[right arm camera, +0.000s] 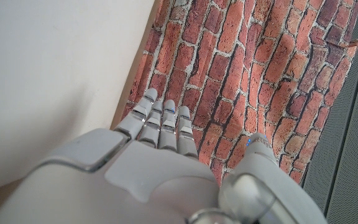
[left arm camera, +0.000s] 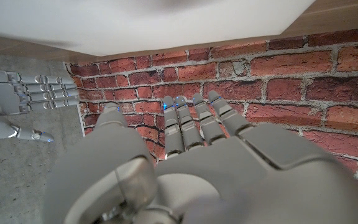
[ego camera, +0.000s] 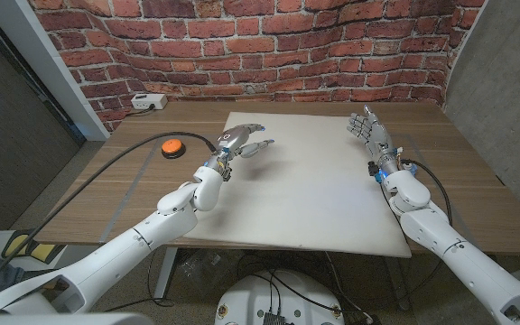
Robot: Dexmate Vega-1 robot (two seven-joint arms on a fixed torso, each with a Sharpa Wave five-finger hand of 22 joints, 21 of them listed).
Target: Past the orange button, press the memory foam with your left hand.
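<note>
Progress: the left hand (ego camera: 242, 141) is over the far-left part of the memory foam (ego camera: 314, 194), beyond the orange button (ego camera: 171, 147); I judge the press itself not yet made, since a shadow lies under the fingers and the foam shows no dent.
Left arm: reaches diagonally from the near-left corner across the table edge (ego camera: 97, 194) to the foam.
Left hand: holds nothing, fingers extended and slightly apart, pointing toward the brick wall (ego camera: 260, 41).
Memory foam: a large white slab lying flat at the table's middle.
Orange button: on the wood just left of the foam.
Right hand (ego camera: 370, 131): at the foam's far-right edge, standing upright, fingers spread, empty.
Remaining: lower the left hand into the foam.
</note>
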